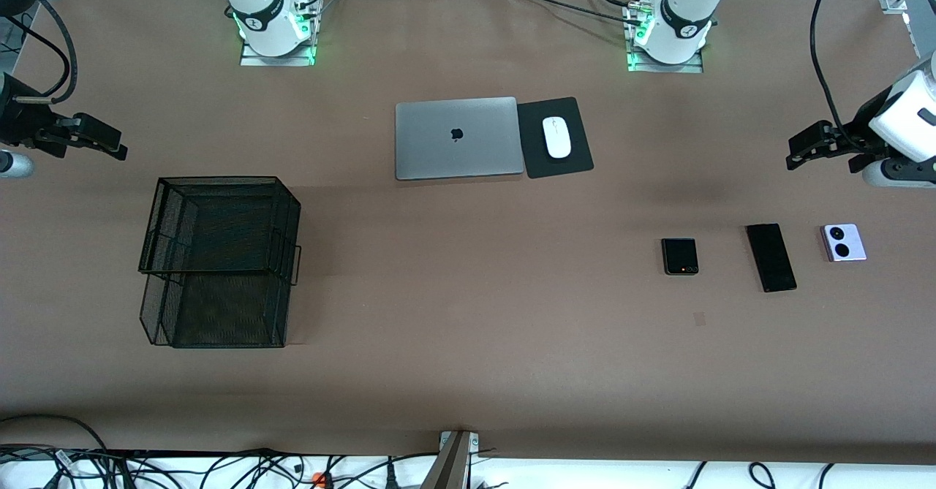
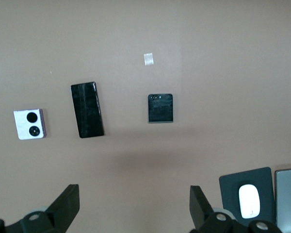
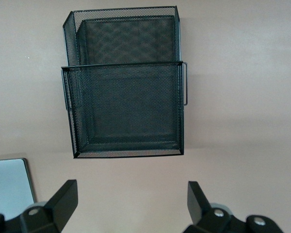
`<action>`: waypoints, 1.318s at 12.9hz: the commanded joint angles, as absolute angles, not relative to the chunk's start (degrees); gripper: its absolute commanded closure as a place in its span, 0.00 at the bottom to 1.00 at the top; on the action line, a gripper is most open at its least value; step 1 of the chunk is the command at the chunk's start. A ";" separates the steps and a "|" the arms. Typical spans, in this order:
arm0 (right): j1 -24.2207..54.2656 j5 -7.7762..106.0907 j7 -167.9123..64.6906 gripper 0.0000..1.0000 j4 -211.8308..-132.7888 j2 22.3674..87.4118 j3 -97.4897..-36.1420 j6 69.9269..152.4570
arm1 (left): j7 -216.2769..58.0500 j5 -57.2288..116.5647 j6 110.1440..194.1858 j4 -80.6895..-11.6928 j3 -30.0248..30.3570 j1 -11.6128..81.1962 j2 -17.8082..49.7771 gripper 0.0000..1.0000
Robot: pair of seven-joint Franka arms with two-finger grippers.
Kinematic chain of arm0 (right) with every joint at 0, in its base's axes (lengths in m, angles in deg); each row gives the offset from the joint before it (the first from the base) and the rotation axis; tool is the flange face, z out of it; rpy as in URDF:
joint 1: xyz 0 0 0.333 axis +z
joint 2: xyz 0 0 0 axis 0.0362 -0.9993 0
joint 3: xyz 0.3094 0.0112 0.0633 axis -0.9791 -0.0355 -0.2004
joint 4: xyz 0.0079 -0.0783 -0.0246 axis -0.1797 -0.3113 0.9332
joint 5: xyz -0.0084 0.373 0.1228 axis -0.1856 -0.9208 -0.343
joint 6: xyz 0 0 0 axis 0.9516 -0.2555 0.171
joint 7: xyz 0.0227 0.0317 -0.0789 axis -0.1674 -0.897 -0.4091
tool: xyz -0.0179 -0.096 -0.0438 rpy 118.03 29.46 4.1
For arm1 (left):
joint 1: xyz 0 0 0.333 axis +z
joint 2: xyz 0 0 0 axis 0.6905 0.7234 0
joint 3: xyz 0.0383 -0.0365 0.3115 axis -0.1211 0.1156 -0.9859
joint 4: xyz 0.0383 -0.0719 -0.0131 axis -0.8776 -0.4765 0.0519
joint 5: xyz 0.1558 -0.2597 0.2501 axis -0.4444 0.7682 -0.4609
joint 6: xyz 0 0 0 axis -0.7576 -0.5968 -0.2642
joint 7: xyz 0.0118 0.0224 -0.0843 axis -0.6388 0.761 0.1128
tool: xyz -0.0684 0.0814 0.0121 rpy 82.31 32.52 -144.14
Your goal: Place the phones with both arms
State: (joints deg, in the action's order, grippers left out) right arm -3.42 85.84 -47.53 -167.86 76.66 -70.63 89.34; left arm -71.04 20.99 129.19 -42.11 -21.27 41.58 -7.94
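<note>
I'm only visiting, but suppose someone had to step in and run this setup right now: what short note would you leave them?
Left gripper: open, empty, waiting at its end of the table.
Right gripper: open, empty, waiting at its end, up from the mesh basket.
Phones: black flip phone, black slab phone and lilac-white flip phone lie in a row on the table toward the left arm's end.
Done: nothing; no phone picked up.
Left: all three phones.

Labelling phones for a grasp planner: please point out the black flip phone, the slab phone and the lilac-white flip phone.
black flip phone (image 1: pixel 680 256), front view, cover centre
slab phone (image 1: pixel 771 257), front view, mid-screen
lilac-white flip phone (image 1: pixel 844 243), front view, between camera circles
</note>
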 commanded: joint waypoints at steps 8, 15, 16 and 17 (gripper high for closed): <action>-3.75 84.95 -48.42 0.00 -167.24 77.12 -70.60 88.65 | -69.59 19.80 130.78 -41.40 -21.15 41.38 4.58 0.00; -3.75 84.95 -48.42 0.00 -167.24 77.12 -70.60 88.82 | -69.59 19.80 144.32 -41.84 -20.53 40.68 17.33 0.00; -3.75 84.95 -48.42 0.00 -167.24 77.12 -70.60 88.91 | -69.59 19.88 146.08 -41.93 -20.36 40.59 19.00 0.00; -3.75 84.95 -48.42 0.00 -167.24 77.12 -70.60 88.91 | -69.67 20.06 148.18 -43.23 -20.01 40.68 19.80 0.00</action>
